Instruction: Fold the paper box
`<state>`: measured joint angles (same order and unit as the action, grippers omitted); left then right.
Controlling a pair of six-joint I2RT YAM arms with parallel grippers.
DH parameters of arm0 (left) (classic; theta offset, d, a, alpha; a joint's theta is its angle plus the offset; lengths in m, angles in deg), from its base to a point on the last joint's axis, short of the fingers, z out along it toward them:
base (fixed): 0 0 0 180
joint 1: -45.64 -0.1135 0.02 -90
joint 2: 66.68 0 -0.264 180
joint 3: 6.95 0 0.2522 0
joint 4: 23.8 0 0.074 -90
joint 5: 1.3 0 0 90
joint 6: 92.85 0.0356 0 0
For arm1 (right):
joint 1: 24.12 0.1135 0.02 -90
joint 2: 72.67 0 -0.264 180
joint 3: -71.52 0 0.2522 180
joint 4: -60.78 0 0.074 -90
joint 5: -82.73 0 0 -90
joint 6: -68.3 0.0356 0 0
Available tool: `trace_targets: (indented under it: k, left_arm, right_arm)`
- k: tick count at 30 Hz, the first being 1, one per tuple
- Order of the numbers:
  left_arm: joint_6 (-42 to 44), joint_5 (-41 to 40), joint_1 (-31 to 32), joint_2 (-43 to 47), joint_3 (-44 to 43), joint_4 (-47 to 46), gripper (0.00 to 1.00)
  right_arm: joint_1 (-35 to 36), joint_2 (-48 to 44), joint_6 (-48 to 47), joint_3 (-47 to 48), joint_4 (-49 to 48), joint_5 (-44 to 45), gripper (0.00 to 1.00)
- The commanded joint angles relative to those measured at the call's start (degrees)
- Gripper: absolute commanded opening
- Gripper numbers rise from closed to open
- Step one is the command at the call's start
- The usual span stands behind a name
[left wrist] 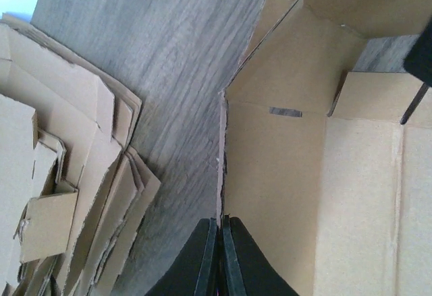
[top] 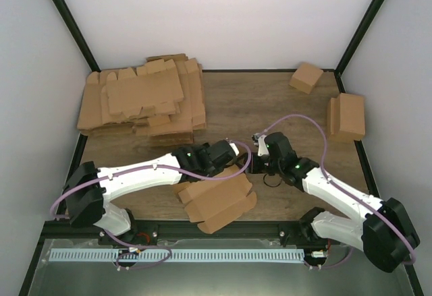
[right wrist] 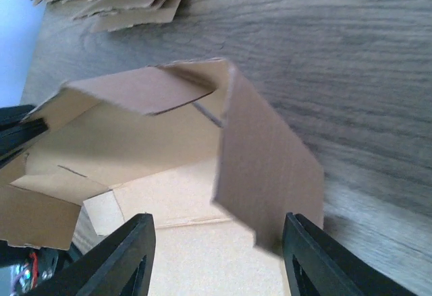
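The paper box (top: 216, 201) is brown cardboard, only half made. It sits on the wood desk (top: 283, 107) at the near edge, btw the two arms, a bit left of the middle. From the top cam the near part lies flat w/ bumpy tab edges & the far part goes up under the hands.

In the L wrist cam the paper box (left wrist: 283, 174) has one long wall standing up. An end flap leans in at the corner w/ a thin slot by it, & the floor has fold lines. In the R wrist cam it looks like an open tray. A top flap tips over it & a side flap (right wrist: 263, 174) stands up.

L hand (left wrist: 221, 223) is pressed together & pinches the edge of the long wall. R hand (right wrist: 217, 225) is spread wide. The side flap stands btw its fingers, close to one finger (right wrist: 304, 262). Can't tell if they touch.

Inside the tray part you see its own floor & flaps.

Other stuff: a pile of flat blanks (top: 142, 100) far left, a small box (top: 306, 77) far right, a bigger box (top: 347, 116) by the R wall.

Hard to see:
- In the top cam both hands meet over the box's far edge & hide it.
- The side flap is blurry.
- Both wrist cams cut the box off at the pic edges.
- A dark thing (left wrist: 422, 53) pokes in at the R edge of the L wrist cam; can't tell what.
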<state>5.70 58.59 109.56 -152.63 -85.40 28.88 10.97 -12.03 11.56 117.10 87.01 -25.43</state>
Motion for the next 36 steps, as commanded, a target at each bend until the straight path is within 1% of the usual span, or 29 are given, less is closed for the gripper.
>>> trace_targets:
  k: [1, 3, 5, 9, 11, 12, 14, 15, 16, 18, 20, 22, 24, 25, 30, 36]
  left_arm:
    - [-2.3, -2.2, 0.6, -1.4, -0.2, 1.2, 0.05]
    - [-2.9, -2.5, 0.7, -1.7, -0.2, 1.2, 0.06]
    - [-3.4, -3.5, 0.7, -2.0, -0.2, 1.5, 0.06]
    - [-4.2, -6.4, 0.7, -2.0, -0.3, 1.4, 0.07]
    - [-4.5, -7.8, 0.5, -1.5, -0.4, 1.1, 0.07]
    - [-4.6, -8.4, 0.4, -1.4, -0.4, 0.9, 0.08]
    - [-4.7, -9.2, 0.2, -1.2, -0.7, 0.8, 0.08]
    - [-4.7, -9.3, 0.1, -1.2, -1.0, 0.9, 0.08]
    - [-4.8, -9.4, 0.0, -1.2, -1.3, 1.0, 0.08]
    - [-5.1, -9.4, 0.0, -1.4, -1.8, 1.2, 0.08]
    - [-5.7, -9.7, 0.0, -1.5, -2.1, 1.3, 0.08]
    - [-6.2, -9.8, 0.0, -1.8, -2.6, 1.5, 0.08]
    - [-6.6, -9.6, 0.0, -2.0, -3.0, 1.7, 0.08]
    - [-6.8, -9.5, 0.1, -2.2, -3.2, 1.9, 0.08]
    - [-7.1, -9.2, 0.0, -2.8, -4.7, 3.4, 0.08]
    - [-7.5, -8.6, 0.0, -2.7, -5.1, 3.7, 0.08]
  right_arm:
    - [-0.1, 0.2, 2.1, -0.1, 0.0, -4.8, 0.56]
    - [-0.1, -0.5, 2.9, -0.2, 1.4, -5.4, 0.59]
    - [-0.1, -1.7, 3.7, 0.3, 4.0, -5.5, 0.65]
    - [-0.1, -5.3, 5.2, 0.9, 11.3, -2.1, 0.83]
    - [-0.1, -6.7, 6.2, -0.6, 12.9, -1.8, 0.83]
    - [-0.1, -7.1, 6.7, -1.6, 12.8, -2.7, 0.78]
    - [-0.1, -7.8, 7.8, -3.7, 11.3, -6.2, 0.61]
    - [-0.1, -8.2, 8.6, -4.8, 10.2, -8.0, 0.5]
    - [0.0, -8.5, 9.3, -5.7, 8.7, -10.0, 0.41]
    - [-0.1, -8.9, 11.2, -7.7, 5.5, -13.1, 0.27]
    - [-0.1, -8.2, 13.1, -9.4, 2.5, -14.6, 0.15]
    - [-0.1, -6.7, 14.1, -10.4, 0.3, -14.0, 0.07]
    - [-0.2, -4.3, 14.5, -10.8, -1.5, -12.1, 0.01]
    - [-0.2, -2.9, 14.9, -10.6, -2.0, -10.9, 0.01]
    - [-1.8, 3.2, 17.1, -9.5, -5.1, -8.4, 0.01]
    - [-6.9, 7.4, 17.2, -9.4, -8.6, -9.5, 0.01]
